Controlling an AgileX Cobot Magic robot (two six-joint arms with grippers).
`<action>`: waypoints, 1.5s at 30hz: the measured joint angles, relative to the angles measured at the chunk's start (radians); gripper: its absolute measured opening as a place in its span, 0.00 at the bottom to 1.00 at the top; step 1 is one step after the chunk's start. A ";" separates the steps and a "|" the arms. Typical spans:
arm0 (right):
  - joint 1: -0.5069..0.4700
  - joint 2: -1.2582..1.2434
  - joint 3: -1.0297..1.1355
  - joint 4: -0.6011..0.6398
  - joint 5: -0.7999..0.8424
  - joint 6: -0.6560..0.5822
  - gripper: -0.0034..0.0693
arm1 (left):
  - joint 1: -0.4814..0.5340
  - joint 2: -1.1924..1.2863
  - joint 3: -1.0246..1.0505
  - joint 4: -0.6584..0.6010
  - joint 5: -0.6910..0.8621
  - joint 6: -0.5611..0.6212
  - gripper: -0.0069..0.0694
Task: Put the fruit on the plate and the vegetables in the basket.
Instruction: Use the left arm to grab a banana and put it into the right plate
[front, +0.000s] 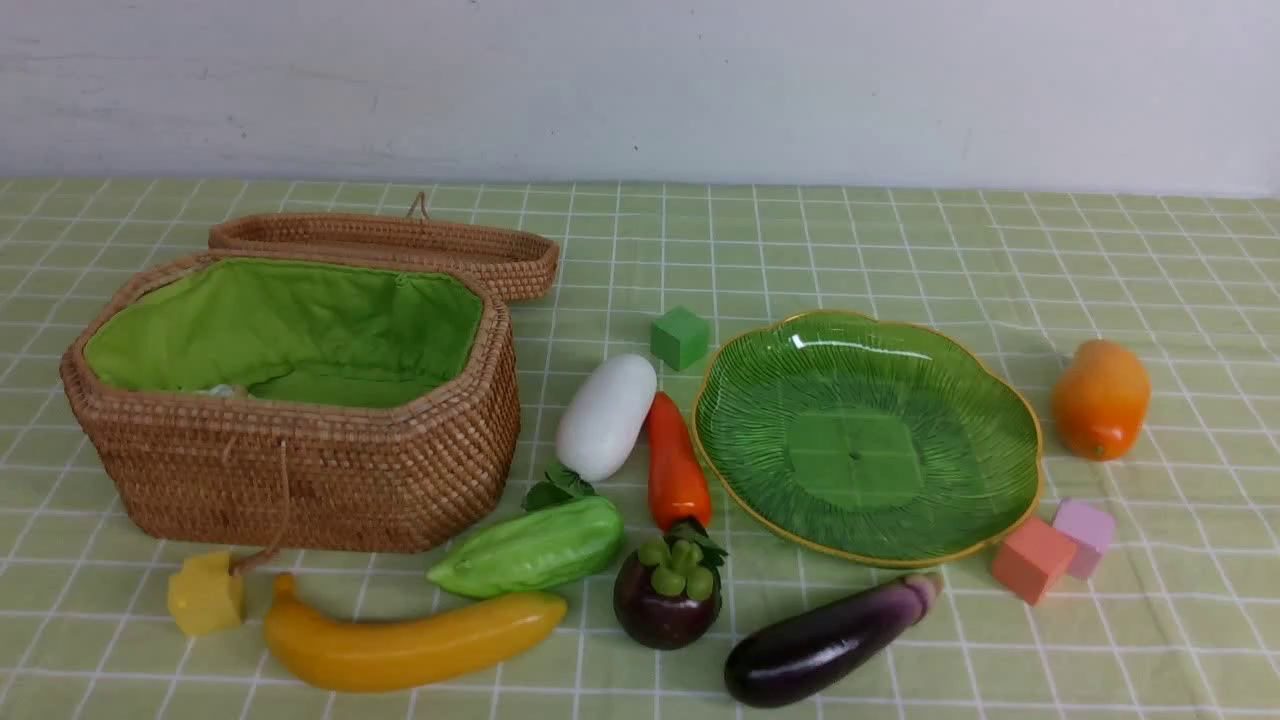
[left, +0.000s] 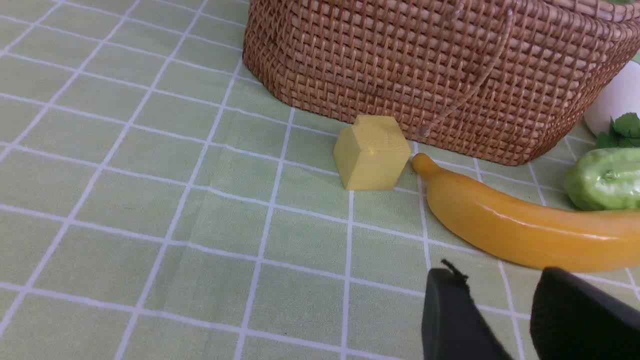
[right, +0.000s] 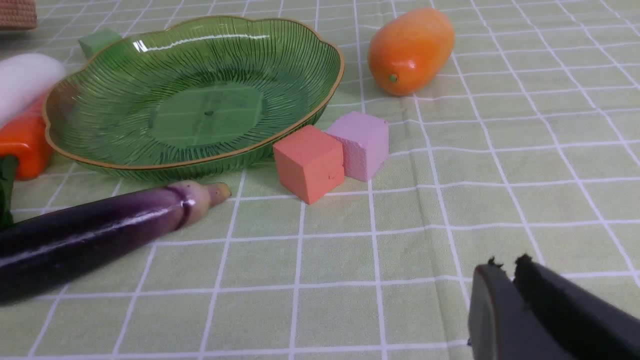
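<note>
Left gripper (left: 500, 282) released, fingers parted, holds nothing, just near side of banana (front: 410, 640). Right gripper (right: 507, 265) clenched, holds nothing, over cloth right of eggplant (front: 820, 645). Basket (front: 300, 470) at left, lid open behind it. Plate (front: 865, 440) right of centre. Radish (front: 607, 415), carrot (front: 675, 465), gourd (front: 530, 550) between basket and plate. Mangosteen (front: 665, 600) between banana and eggplant. Mango (front: 1100, 400) right of plate, apart.

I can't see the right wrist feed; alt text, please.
The right hand, shut and empty, is over the checked tablecloth. Ahead sits the empty green plate, an orange cube and a pink cube side by side at its rim, the eggplant nearer the hand, the orange mango farther off.
</note>
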 joint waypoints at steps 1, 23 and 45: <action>0.000 0.000 0.000 0.000 0.000 0.000 0.13 | 0.000 0.000 0.000 0.000 0.000 0.000 0.40; 0.000 0.000 0.000 0.000 0.000 0.000 0.17 | 0.000 0.000 0.000 0.000 0.001 0.000 0.40; 0.000 0.000 0.000 0.000 0.000 0.000 0.20 | 0.000 0.000 0.000 0.031 -0.052 -0.003 0.40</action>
